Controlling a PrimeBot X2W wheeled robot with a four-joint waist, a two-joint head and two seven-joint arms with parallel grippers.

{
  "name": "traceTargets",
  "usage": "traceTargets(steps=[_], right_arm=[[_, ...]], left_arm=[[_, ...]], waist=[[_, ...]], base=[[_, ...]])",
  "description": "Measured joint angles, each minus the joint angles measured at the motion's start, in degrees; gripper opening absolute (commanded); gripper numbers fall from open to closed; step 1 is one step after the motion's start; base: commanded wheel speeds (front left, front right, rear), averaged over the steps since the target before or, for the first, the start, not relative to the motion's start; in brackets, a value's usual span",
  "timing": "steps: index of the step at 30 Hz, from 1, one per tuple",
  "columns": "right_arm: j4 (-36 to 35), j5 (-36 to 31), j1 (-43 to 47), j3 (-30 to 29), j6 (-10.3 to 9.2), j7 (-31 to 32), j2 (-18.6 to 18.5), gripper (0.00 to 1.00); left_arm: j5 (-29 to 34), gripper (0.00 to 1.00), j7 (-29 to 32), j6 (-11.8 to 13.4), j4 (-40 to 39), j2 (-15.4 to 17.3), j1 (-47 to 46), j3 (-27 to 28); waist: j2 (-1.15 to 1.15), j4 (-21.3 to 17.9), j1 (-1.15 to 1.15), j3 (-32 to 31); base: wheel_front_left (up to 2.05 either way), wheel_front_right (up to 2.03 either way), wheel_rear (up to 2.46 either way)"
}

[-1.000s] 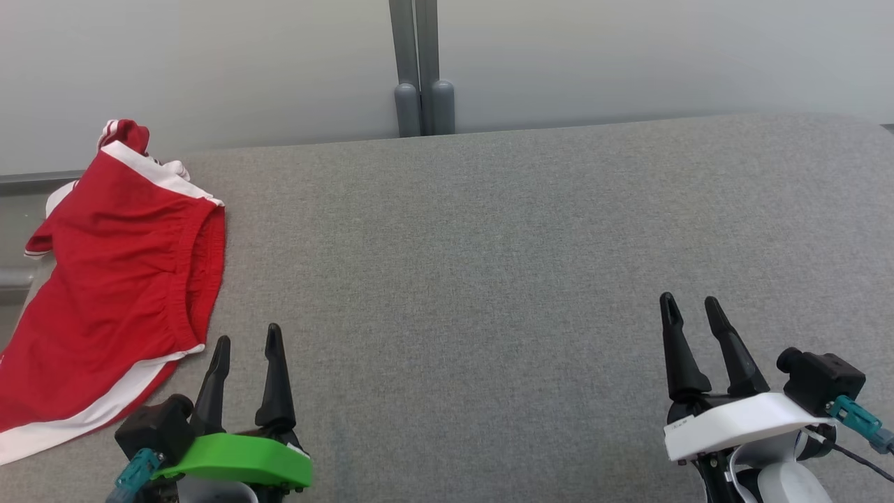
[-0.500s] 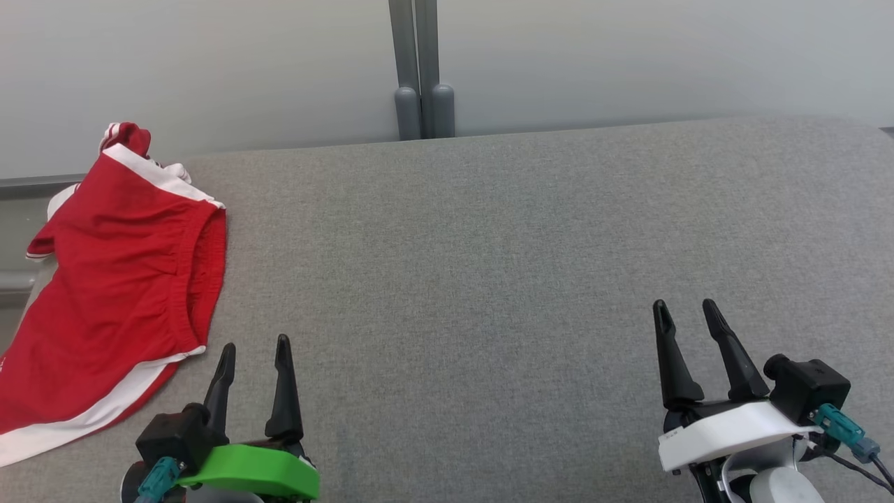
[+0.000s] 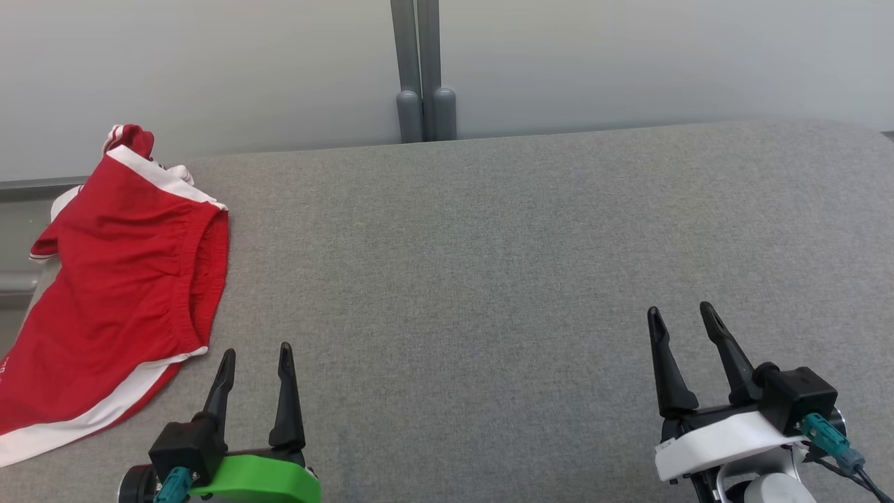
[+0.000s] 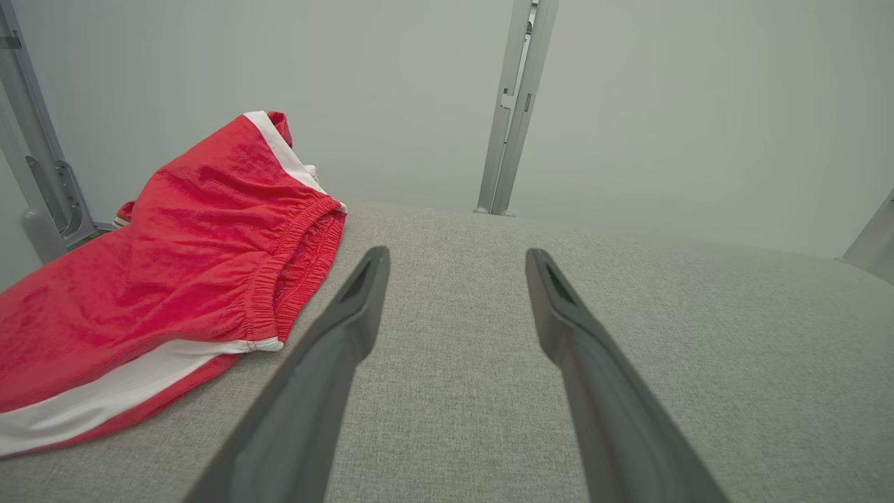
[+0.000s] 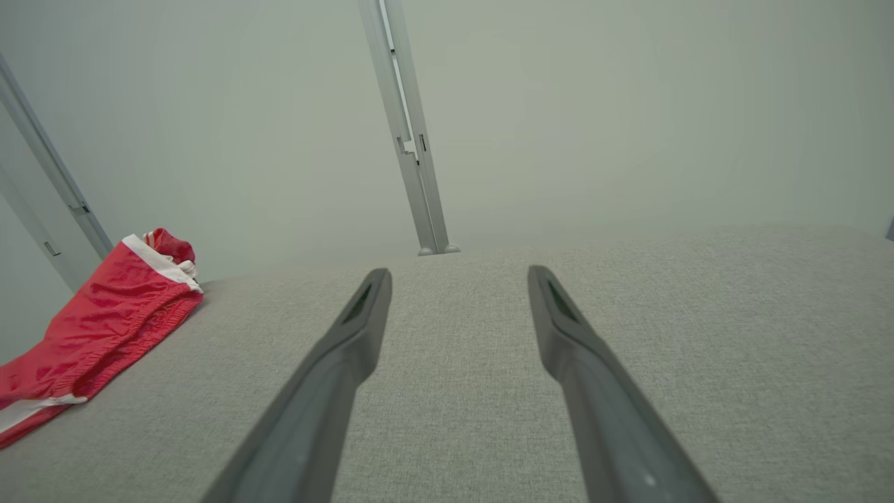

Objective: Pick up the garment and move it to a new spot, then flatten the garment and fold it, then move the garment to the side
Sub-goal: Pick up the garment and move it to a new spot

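The garment, red shorts with white side stripes (image 3: 119, 279), lies folded at the left edge of the grey table (image 3: 489, 265), partly hanging past that edge. The shorts (image 4: 174, 258) lie left of my left gripper's fingers, and the shorts (image 5: 91, 328) appear far left in the right wrist view. My left gripper (image 3: 255, 353) is open and empty at the lower left, just right of the shorts' waistband and apart from it. My right gripper (image 3: 677, 312) is open and empty at the lower right, far from the garment.
A pale wall stands behind the table, with a grey upright post (image 3: 422, 70) at its middle. A metal frame (image 4: 42, 181) rises past the table's left edge. Bare grey fabric stretches between and beyond both grippers.
Both grippers have barely moved, staying open. The shorts have not moved on the table.
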Motion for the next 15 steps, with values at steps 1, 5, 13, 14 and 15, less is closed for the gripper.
traceTargets(steps=[1,5,13,14,15], right_arm=[[0.0,-0.3,0.0,0.0,0.0,-0.1,0.0,1.0],[0.0,-2.0,0.1,0.1,0.0,-0.4,0.0,1.0],[0.0,-4.5,0.2,0.3,0.01,-1.2,-0.1,1.0],[0.0,-4.5,0.2,0.3,0.01,-1.2,-0.1,1.0],[0.0,-4.5,0.2,0.3,0.01,-1.2,-0.1,1.0]], left_arm=[[0.4,1.0,-0.2,0.0,0.0,0.0,0.0,0.0],[1.6,1.0,-0.5,0.2,0.2,0.0,0.4,-0.1],[3.9,1.0,-1.3,0.2,0.4,0.0,0.5,-0.4],[3.9,1.0,-1.3,0.2,0.5,0.0,0.5,-0.4],[3.9,1.0,-1.3,0.2,0.5,0.1,0.5,-0.4]], waist=[[0.0,0.0,0.0,0.0],[0.0,-0.1,0.0,0.1],[0.0,-0.1,0.0,0.3],[0.0,-0.1,0.0,0.3],[0.0,-0.1,0.0,0.3]], base=[[0.0,0.0,0.0],[0.0,0.0,0.0],[0.0,0.0,0.0],[0.0,0.0,0.0],[0.0,0.0,0.0]])
